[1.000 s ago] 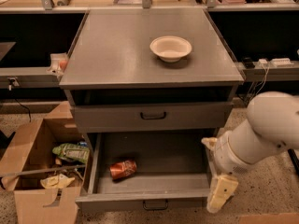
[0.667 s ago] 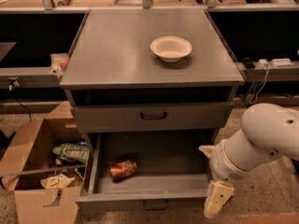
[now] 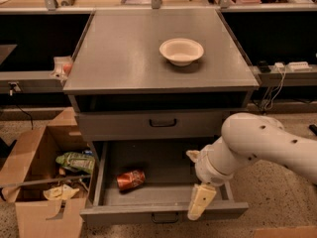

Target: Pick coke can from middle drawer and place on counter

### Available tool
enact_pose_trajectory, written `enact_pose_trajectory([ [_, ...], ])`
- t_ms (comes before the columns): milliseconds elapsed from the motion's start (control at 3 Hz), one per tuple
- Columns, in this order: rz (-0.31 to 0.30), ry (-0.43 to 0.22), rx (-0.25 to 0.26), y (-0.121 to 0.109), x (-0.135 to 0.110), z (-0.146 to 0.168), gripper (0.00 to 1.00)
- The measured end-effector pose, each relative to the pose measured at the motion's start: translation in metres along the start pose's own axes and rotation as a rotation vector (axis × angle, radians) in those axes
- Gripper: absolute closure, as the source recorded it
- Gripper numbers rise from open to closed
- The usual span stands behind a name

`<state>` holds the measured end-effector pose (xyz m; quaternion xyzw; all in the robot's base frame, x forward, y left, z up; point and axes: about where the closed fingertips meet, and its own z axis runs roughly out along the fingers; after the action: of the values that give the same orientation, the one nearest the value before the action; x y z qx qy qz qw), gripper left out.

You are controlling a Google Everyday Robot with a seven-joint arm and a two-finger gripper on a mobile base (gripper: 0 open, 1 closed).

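While the red can [image 3: 131, 179] lies on its side on the floor of the open middle drawer [image 3: 124, 213], left of centre in the lower part of the frame, the end effector [image 3: 194, 182] is seen right of centre, over the drawer's right half. Its two pale fingers [image 3: 200, 202] are spread apart and nothing is held between them. One is pointed up and to the left, and the other hangs down across the drawer's front wall.

Compared with a second ago, the white arm [image 3: 267, 143] has been swung leftwards from the lower right corner, so the gap to the can has been narrowed, though the two are not yet close. The can has not been shifted.

The cabinet's top surface [image 3: 129, 48], in the upper middle, carries a white bowl [image 3: 181, 50] towards its right. The reach is judged to be under way. Grasping, lifting and placing remain to be done.
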<state>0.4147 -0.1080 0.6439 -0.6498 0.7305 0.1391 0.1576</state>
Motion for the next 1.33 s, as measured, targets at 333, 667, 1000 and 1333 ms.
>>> enact_pose_trajectory([
  [333,0.014,-0.066,0.007,-0.021,-0.042,0.045,0.0],
  [667,0.086,-0.136,0.007,-0.035,-0.069,0.092,0.0],
  [1000,0.163,-0.198,-0.031,-0.044,-0.079,0.153,0.0],
  [1333,0.163,-0.198,-0.031,-0.044,-0.079,0.153,0.0],
])
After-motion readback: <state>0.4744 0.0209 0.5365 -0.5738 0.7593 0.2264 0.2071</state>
